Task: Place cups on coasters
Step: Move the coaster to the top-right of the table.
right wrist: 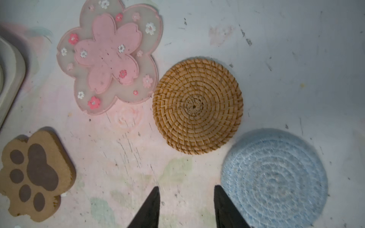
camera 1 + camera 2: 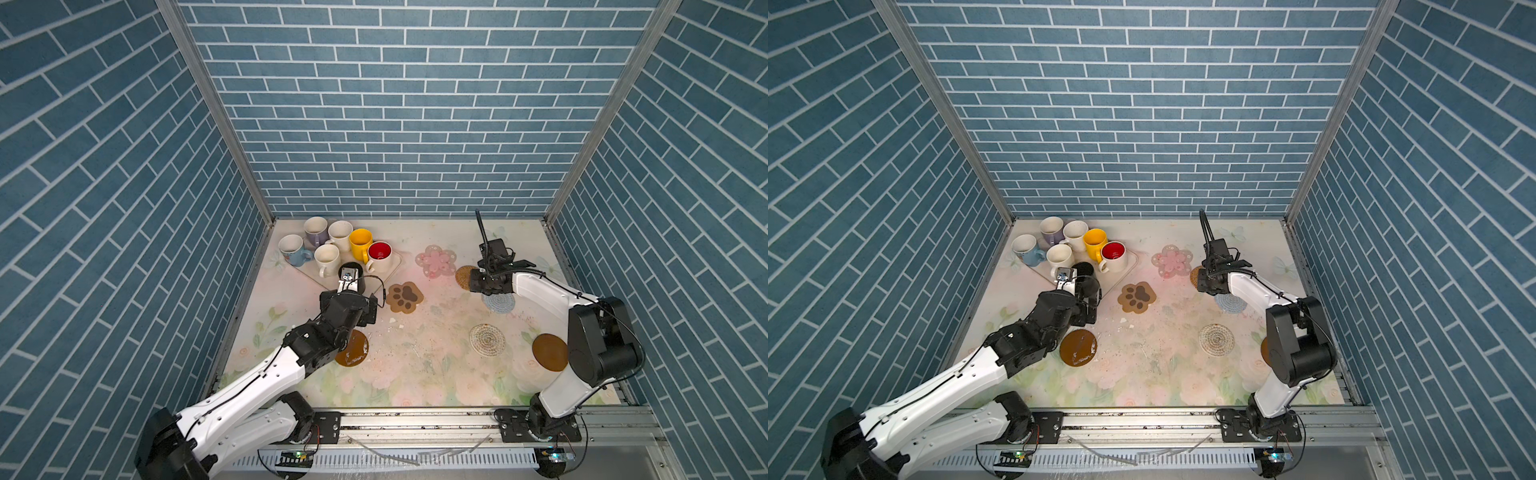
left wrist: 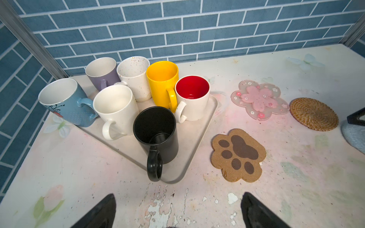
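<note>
Roughly: in both top views all seven mugs sat bunched in the far left corner on the cream rectangular tray [image 2: 394,266]. They were the lavender mug [image 2: 316,231], speckled cream mug [image 2: 340,235], yellow mug [image 2: 360,243], white mug with red inside [image 2: 379,254], light blue mug [image 2: 293,249], plain cream mug [image 2: 327,258] and black mug [image 2: 1089,282]. None was on a coaster. The light blue mug sat at the tray's left rim, close to the side wall [image 2: 232,257]. Open room ran down the middle and front of the flowered tabletop [image 2: 415,374].

The coasters lay flat and bare:
- pink flower coaster [image 2: 435,261]
- woven rattan round coaster [image 2: 462,276]
- blue woven round coaster [image 2: 498,303]
- brown paw-print coaster [image 2: 404,297]
- whitish spiral round coaster [image 2: 487,339]
- near-left brown disc coaster [image 2: 353,351], partly under the left arm [image 2: 266,374]
- near-right brown disc coaster [image 2: 549,351], beside the right arm [image 2: 598,336]

Left wrist view: the left gripper [image 3: 178,197] had its fingers wide apart with nothing between them, just short of the tray's near corner. The black mug stood upright at that corner, handle facing the gripper, with the paw-print coaster off the tray beside it.

Right wrist view: the right gripper [image 1: 186,187] had a narrow gap between its fingers and held nothing. It was over bare table between the paw-print and blue woven coasters. The rattan coaster lay just past the tips, just beside both the flower and blue coasters.
</note>
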Tool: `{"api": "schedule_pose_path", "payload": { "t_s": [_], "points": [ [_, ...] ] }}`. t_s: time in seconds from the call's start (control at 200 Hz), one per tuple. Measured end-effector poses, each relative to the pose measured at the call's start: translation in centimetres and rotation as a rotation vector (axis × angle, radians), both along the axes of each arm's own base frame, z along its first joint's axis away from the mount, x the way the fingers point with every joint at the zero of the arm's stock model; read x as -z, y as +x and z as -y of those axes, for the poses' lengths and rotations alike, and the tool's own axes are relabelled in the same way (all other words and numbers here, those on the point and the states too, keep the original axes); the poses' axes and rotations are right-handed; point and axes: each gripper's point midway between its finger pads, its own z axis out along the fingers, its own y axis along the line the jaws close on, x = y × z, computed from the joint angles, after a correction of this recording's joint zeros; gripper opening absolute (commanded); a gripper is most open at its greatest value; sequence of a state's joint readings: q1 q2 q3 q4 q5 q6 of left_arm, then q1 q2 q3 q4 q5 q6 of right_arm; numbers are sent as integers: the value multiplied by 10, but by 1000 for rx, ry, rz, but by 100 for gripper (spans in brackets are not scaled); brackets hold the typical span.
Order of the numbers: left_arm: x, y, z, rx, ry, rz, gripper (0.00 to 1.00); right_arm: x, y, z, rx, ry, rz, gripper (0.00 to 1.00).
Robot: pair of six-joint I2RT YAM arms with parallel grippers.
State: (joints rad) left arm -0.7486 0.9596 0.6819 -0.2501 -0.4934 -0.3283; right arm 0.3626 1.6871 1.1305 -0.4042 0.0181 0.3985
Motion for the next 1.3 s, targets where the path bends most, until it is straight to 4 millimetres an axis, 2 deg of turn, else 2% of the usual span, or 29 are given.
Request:
{"api": "schedule_pose_path", "payload": {
  "t_s": [0.33, 0.565, 0.7, 0.96, 1.1, 1.3],
  "points": [
    [2, 9, 8, 0, -9, 12, 99, 22, 41, -10, 8, -26, -23, 39],
    [8, 13, 15, 10, -16, 2, 99, 42, 57, -1, 39, -55, -55, 37],
    [14, 15, 19, 19, -19, -12, 99, 54, 66, 12, 74, -61, -80, 34],
    [22, 16, 25, 29, -26, -34, 99, 54, 82, 39, 136, -82, -75, 33],
    [27, 20, 30, 35, -24, -48, 99, 54, 94, 63, 190, -93, -73, 32],
    [28, 32, 52, 75, -49, -64, 99, 54, 115, 96, 261, -93, -71, 32]
  ]
}}
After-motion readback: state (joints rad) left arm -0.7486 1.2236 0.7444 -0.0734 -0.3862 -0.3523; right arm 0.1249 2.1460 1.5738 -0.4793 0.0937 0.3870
